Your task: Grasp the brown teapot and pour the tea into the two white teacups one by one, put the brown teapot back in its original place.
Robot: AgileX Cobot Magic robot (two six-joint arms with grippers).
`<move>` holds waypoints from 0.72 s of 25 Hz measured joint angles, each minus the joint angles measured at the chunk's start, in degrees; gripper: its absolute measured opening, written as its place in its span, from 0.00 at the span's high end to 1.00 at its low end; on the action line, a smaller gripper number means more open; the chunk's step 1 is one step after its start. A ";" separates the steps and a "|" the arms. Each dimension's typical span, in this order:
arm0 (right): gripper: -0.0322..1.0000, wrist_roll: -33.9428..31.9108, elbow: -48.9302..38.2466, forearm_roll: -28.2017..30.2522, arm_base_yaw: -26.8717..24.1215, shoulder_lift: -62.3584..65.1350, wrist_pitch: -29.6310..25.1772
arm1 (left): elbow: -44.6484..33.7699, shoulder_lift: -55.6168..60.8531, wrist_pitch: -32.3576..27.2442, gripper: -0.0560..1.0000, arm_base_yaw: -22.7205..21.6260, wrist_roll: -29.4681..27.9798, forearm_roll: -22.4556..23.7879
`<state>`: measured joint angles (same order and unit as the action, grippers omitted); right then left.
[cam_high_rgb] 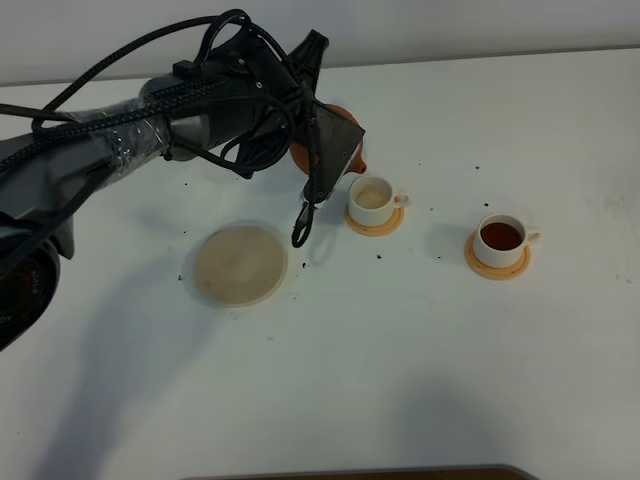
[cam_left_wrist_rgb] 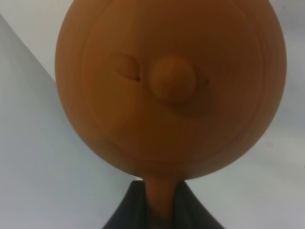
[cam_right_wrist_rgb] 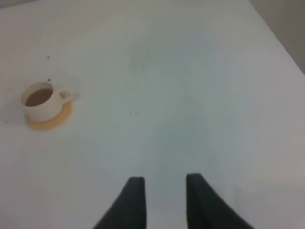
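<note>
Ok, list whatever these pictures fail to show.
Spout of the brown teapot: left wrist, behind the pot's body.
The left claw: left wrist, mostly cut off by the frame edge.
Tea level in the cup nearest the pot: exterior high, too small.

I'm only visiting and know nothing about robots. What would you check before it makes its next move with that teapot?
1. Left gripper shut on the brown teapot by its handle: ok.
2. Lid knob in place on top: ok.
3. Spout lined up over the first teacup: looks close; its tip shows right by the cup's rim.
4. First teacup filled: cannot tell; its inside looks pale.
5. Second teacup holds dark tea: ok.
6. Tan disc bare, ready for the pot's return: ok.
</note>
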<state>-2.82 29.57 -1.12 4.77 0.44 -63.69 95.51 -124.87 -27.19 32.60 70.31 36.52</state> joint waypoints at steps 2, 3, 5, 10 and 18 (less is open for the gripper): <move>0.74 0.00 0.00 0.00 0.00 0.00 0.00 | 0.00 0.00 0.93 0.81 0.25 2.19 0.00; 0.74 -0.04 0.00 0.00 0.00 0.00 0.00 | 0.00 0.00 1.22 0.81 0.36 3.01 0.00; 0.74 -0.04 0.00 0.00 0.00 0.00 0.00 | 0.00 0.00 1.56 0.81 0.48 4.63 0.00; 0.74 -0.04 0.00 0.00 0.00 0.00 0.00 | 0.00 0.00 1.56 0.81 0.50 7.70 0.00; 0.74 -0.04 0.00 0.00 0.00 0.00 0.00 | 0.00 0.00 1.70 0.81 0.75 9.26 6.11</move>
<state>-2.86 29.57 -1.12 4.77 0.44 -63.69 95.51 -124.87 -25.49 33.35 79.58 42.63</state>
